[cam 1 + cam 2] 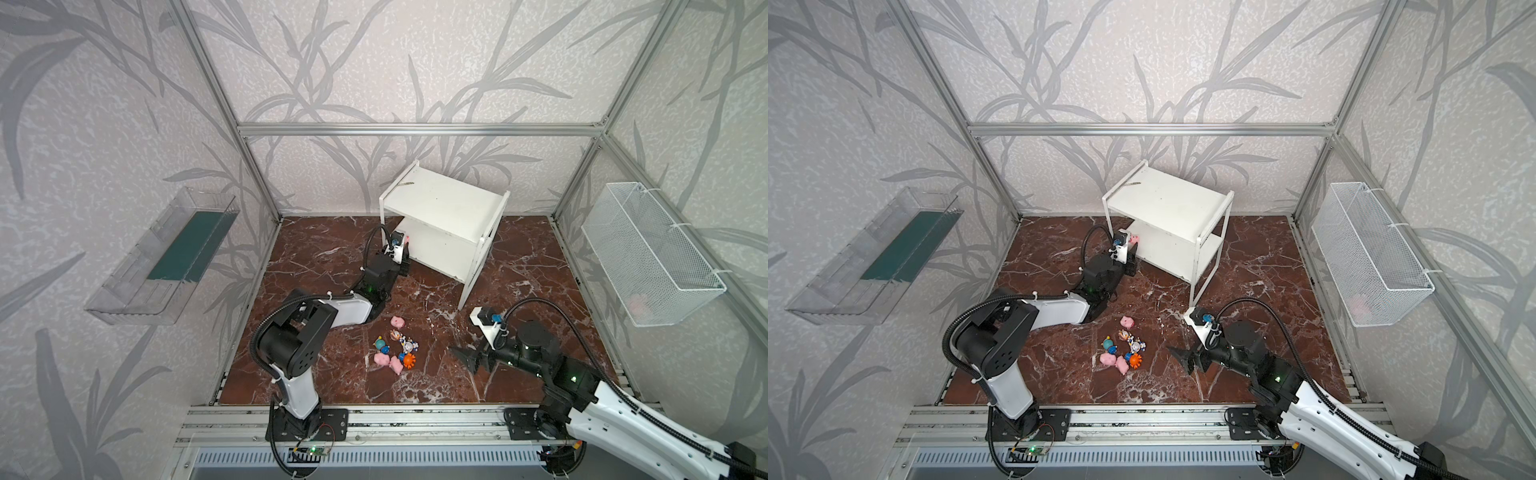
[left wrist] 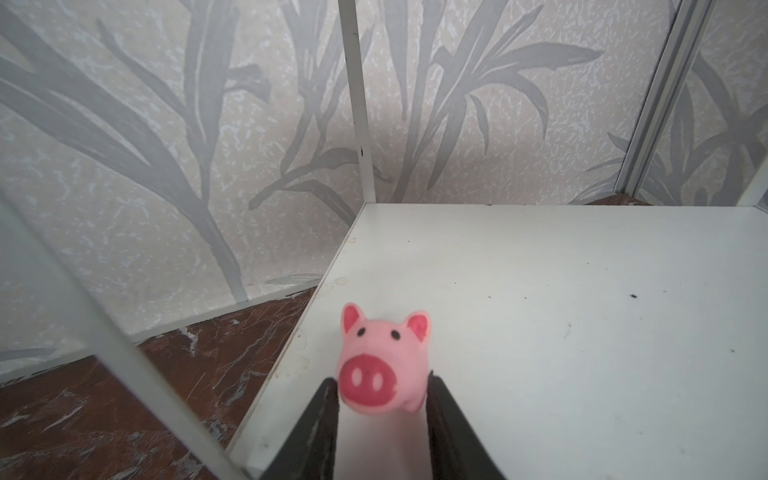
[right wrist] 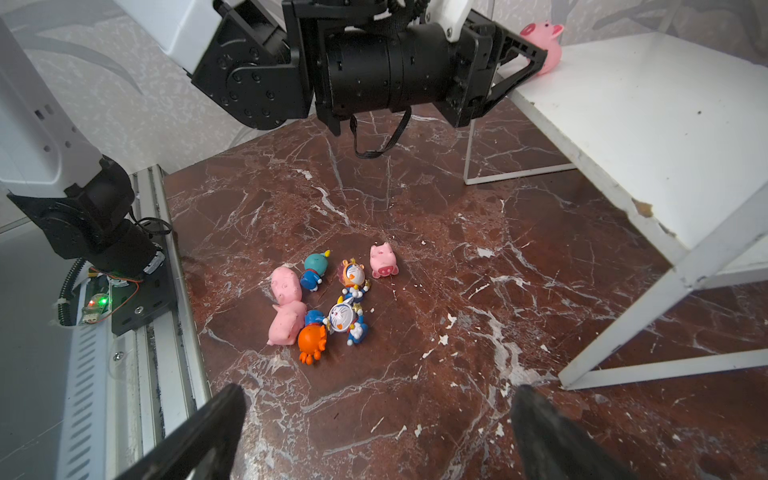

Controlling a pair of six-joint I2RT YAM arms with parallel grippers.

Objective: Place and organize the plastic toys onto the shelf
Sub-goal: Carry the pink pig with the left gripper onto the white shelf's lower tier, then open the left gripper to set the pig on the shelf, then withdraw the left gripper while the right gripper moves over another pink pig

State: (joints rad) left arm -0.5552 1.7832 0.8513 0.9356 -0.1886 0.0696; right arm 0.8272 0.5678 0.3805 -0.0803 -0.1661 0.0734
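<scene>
Right gripper [image 3: 378, 390], partly cropped, gapes wide while left gripper [image 2: 380, 382] pinches partly hidden pink pig [image 3: 547, 43].

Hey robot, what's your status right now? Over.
Left jaws shut on pig, at corner of shelf, lower board. Right jaws open, hovering above floor. Seven toys in floor pile. Nothing in the way.

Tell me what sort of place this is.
Probably a robot test cell dressed as a room, not a home: an aluminium frame holds leaf-patterned wall panels, and a left arm and right arm are bolted to a rail beside the marble-look floor.
</scene>
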